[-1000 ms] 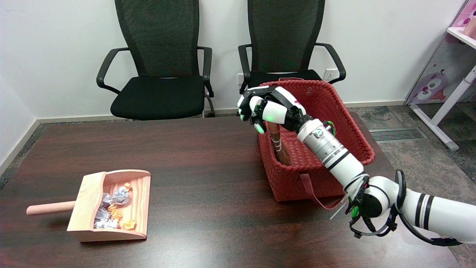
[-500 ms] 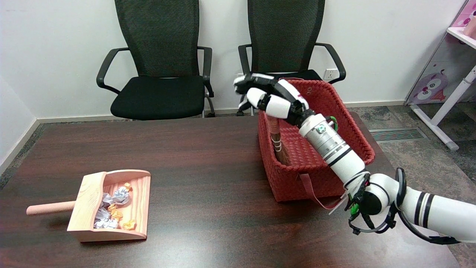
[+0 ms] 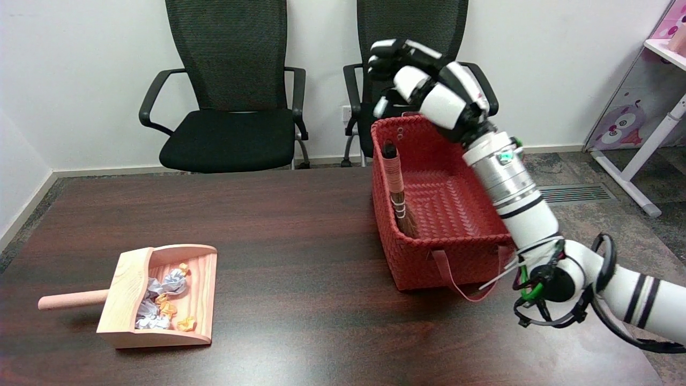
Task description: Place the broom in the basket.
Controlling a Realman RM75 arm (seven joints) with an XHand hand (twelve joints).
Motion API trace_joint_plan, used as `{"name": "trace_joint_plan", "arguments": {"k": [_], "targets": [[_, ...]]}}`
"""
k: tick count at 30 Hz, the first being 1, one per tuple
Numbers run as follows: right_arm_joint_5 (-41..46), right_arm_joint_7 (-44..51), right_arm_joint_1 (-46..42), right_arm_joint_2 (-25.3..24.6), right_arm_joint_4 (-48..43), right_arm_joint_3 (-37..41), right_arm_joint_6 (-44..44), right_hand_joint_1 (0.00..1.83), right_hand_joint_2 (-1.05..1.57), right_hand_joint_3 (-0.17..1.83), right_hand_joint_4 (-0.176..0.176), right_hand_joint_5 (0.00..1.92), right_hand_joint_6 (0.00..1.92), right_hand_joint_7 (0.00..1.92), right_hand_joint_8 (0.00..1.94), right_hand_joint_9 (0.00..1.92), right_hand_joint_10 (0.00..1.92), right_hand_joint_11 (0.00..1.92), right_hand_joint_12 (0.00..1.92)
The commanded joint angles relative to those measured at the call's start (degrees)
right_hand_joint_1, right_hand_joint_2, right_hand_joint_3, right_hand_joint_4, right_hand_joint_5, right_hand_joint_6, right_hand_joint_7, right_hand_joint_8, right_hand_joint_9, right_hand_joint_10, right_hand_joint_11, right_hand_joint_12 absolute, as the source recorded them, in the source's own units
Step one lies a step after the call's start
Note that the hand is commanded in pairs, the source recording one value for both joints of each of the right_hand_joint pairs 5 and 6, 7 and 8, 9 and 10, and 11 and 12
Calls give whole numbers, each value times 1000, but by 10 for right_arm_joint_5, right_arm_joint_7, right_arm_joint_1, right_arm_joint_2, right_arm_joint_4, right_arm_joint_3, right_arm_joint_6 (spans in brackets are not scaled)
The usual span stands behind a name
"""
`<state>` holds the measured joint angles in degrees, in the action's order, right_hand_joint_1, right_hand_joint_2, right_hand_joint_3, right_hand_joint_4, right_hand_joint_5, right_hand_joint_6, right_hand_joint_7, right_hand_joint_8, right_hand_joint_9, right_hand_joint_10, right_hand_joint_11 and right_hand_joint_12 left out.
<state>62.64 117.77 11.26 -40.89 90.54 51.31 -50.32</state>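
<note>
An office: mesh swivel chairs (image 3: 230,91) behind a dark table (image 3: 278,225).

Single head view, set above near side of table (image 3: 300,225), angled down & across toward far wall w/ two chairs (image 3: 230,91). Mid distance: takes in most of tabletop, basket (image 3: 429,252) at centre-right, dustpan (image 3: 161,300) lower left. Right arm enters from lower-right corner.

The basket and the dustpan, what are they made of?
The basket looks like woven red strips, maybe plastic or faux leather; its walls show a plaited pattern with a slight sheen. The dustpan looks like pale, unpainted wood: grain lines run along its sides and floor.
</note>
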Motion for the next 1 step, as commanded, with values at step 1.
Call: {"name": "trace_joint_plan", "arguments": {"k": [1], "targets": [[13, 0, -103, 50, 121, 79, -166, 655, 1059, 1056, -176, 666, 666, 666, 666, 769, 769, 1534, 1534]]}}
